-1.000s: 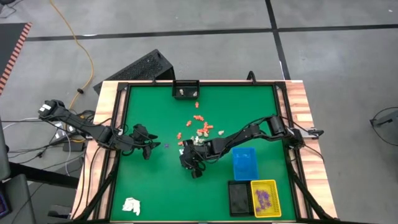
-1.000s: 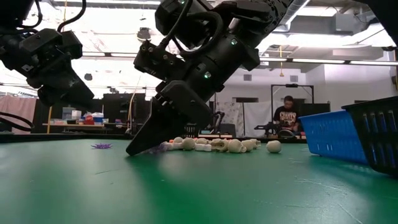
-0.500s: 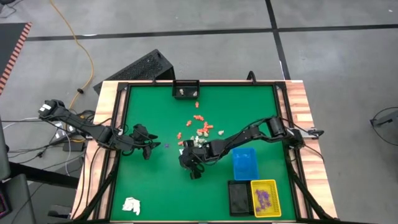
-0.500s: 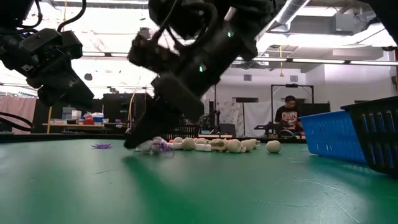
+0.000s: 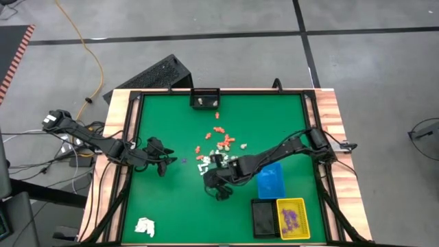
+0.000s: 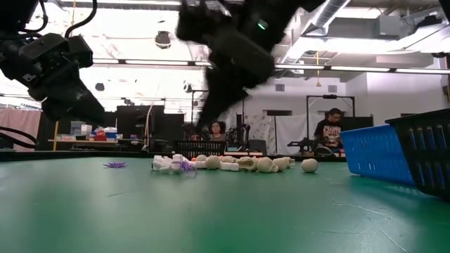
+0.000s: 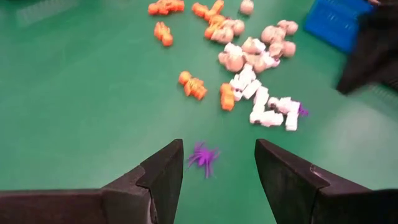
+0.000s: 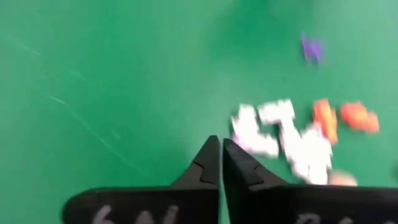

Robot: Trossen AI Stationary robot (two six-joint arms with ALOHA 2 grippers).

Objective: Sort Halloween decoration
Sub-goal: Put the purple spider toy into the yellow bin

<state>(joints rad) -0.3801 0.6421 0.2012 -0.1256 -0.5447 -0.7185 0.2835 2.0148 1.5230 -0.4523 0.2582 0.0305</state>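
The Halloween decoration is a loose pile of tiny orange, white and cream pieces [image 5: 218, 145] lying mid-table, with one purple spider [image 7: 203, 157] apart on its left. My left gripper [image 7: 217, 163] is open and hovers above the felt, with its fingers on either side of that spider and clear of it. My right gripper [image 8: 221, 148] is shut and raised above the near end of the pile [image 6: 225, 164]. I see nothing between its fingertips. A small purple piece [image 6: 186, 166] lies beside the white pieces.
A blue tray [image 5: 269, 180] sits right of the pile. A black tray [image 5: 263, 217] and a yellow tray [image 5: 291, 218] holding purple pieces stand at the near right. A white paper wad [image 5: 145, 226] lies near left and a small black box [image 5: 204, 99] at the far edge. People sit beyond the table.
My right gripper, whose fingertips were down on the felt at the near left end of the pile, has risen well clear and shifted slightly toward the near right. The small purple piece and white pieces it was touching stay on the table.
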